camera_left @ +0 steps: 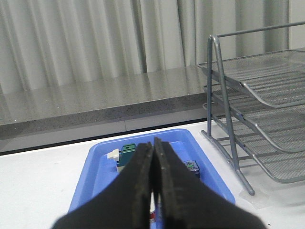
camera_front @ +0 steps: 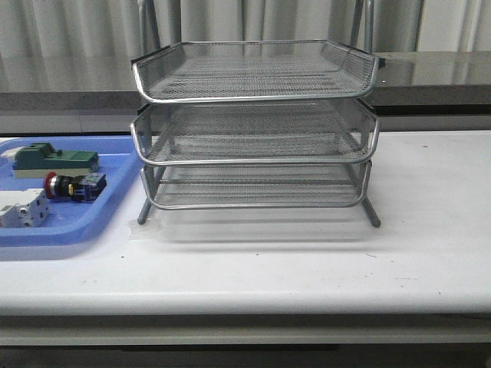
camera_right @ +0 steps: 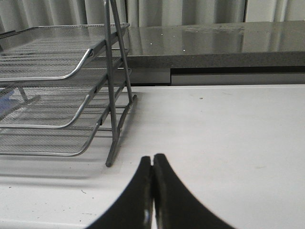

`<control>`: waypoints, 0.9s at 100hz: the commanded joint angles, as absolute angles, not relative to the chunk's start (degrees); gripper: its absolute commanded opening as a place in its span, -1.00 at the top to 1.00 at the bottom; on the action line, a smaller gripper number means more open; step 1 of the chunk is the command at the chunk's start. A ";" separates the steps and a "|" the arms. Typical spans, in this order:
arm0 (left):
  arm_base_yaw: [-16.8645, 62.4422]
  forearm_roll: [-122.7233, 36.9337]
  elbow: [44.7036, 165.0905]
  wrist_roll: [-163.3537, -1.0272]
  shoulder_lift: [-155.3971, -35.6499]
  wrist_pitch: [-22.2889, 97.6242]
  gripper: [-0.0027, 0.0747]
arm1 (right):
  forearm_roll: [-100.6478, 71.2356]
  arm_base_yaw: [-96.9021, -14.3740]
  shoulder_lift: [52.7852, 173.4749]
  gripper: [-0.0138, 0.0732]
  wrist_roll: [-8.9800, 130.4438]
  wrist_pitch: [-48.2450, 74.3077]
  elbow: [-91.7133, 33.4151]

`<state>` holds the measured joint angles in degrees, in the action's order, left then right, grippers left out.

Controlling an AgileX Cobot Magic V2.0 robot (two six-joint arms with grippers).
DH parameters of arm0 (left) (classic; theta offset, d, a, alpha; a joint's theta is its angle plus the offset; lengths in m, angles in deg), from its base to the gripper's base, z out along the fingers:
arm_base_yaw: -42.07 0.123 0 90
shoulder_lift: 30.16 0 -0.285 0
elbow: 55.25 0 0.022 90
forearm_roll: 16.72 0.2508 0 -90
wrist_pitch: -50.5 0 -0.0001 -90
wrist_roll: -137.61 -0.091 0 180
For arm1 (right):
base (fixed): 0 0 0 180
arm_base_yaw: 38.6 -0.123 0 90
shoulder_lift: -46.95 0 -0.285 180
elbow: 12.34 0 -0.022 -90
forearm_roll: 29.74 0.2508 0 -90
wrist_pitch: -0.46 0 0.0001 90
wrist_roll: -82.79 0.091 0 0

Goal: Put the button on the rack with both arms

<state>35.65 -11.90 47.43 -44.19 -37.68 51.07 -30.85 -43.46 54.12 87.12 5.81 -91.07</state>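
Observation:
The button (camera_front: 73, 186) lies on its side in the blue tray (camera_front: 46, 234), red head to the left, blue-yellow block to the right. The silver three-tier wire rack (camera_front: 253, 130) stands mid-table, all trays empty. Neither gripper shows in the front view. In the left wrist view my left gripper (camera_left: 153, 142) is shut and empty, above the near side of the tray (camera_left: 95, 176). The fingers hide most of the button; its blue rear block (camera_left: 191, 168) shows. In the right wrist view my right gripper (camera_right: 152, 157) is shut and empty over bare table, right of the rack (camera_right: 57, 71).
A green block (camera_front: 54, 159) lies at the back of the blue tray and a white block (camera_front: 23, 208) at its front. The green block also shows in the left wrist view (camera_left: 127, 152). A grey counter and curtains stand behind the table.

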 commanded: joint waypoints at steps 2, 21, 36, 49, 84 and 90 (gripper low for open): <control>35.83 -12.46 44.71 -43.54 -35.79 55.30 0.98 | -31.37 -42.96 52.96 0.82 87.33 1.11 -90.29; 35.83 -12.46 44.71 -43.54 -35.79 55.30 0.98 | -31.37 -42.96 52.96 0.82 87.33 1.11 -90.29; 35.83 -12.46 44.71 -43.54 -35.79 55.30 0.98 | -31.37 -42.96 52.96 0.82 87.33 1.11 -90.29; 35.83 -12.46 44.71 -43.54 -35.79 55.30 0.98 | -31.52 -42.96 52.96 0.82 87.27 1.10 -90.29; 35.83 -12.46 44.71 -43.54 -35.79 55.30 0.98 | -31.52 -42.96 52.96 0.82 87.27 -2.49 -90.29; 35.83 -12.46 44.71 -43.54 -35.79 55.30 0.98 | -31.52 -42.96 52.96 0.82 87.27 -3.97 -90.24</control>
